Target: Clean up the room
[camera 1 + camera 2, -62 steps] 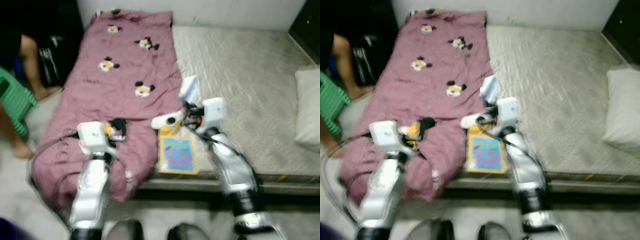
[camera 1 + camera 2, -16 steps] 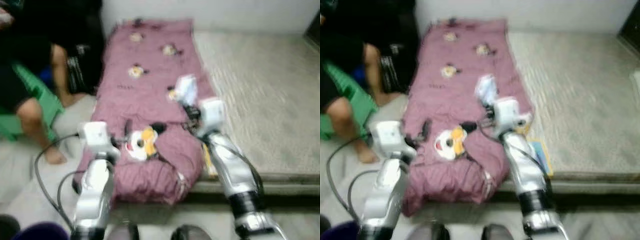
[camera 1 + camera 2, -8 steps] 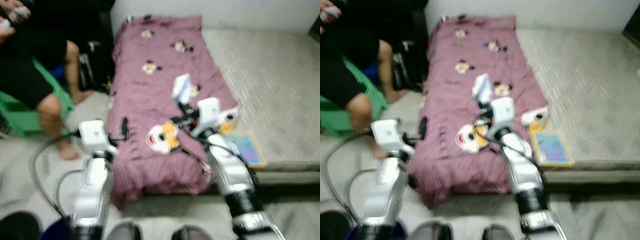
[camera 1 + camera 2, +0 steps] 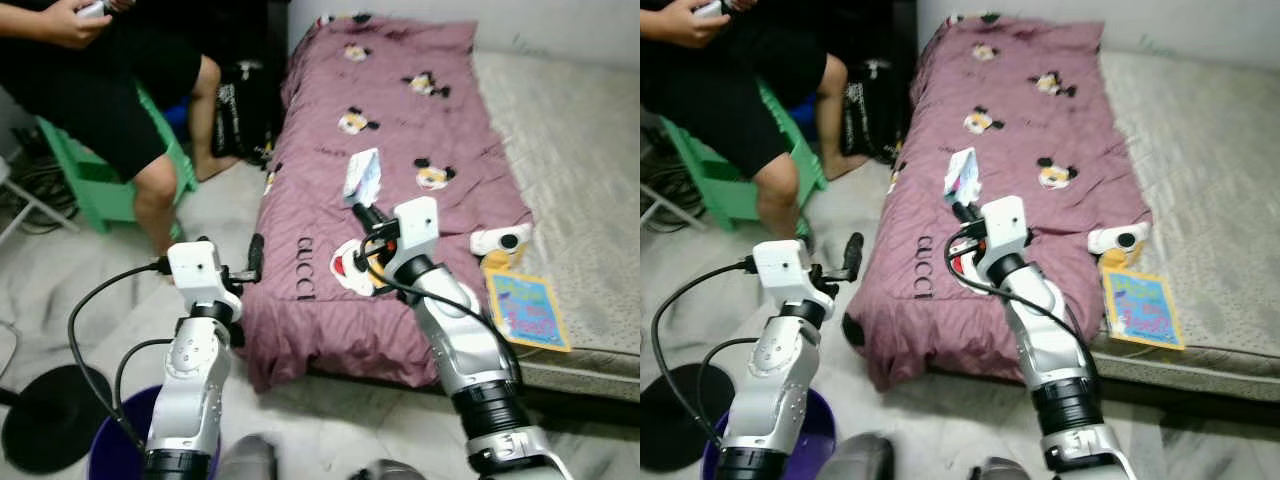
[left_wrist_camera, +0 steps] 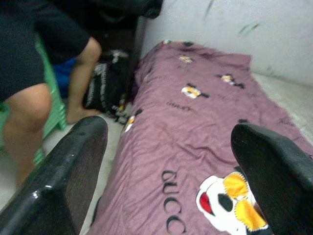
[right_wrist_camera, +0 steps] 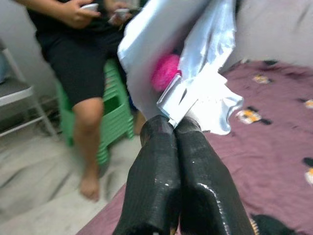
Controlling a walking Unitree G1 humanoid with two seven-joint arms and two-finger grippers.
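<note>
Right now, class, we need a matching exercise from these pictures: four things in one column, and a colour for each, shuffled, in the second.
Things:
1. blanket
2. stool
3. bucket
4. wrapper held in the right gripper

Colours:
A. green
B. silvery
C. mauve with cartoon mice
D. dark blue

Pairs: 1-C, 2-A, 3-D, 4-B

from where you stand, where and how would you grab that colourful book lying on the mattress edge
The colourful book lies flat on the bare mattress, beside the purple blanket, its near end at the bed's front edge. Probably best to come from the front and pinch that near edge, one finger under, one on top. The left gripper is open; the right gripper is shut on a shiny wrapper.
</note>
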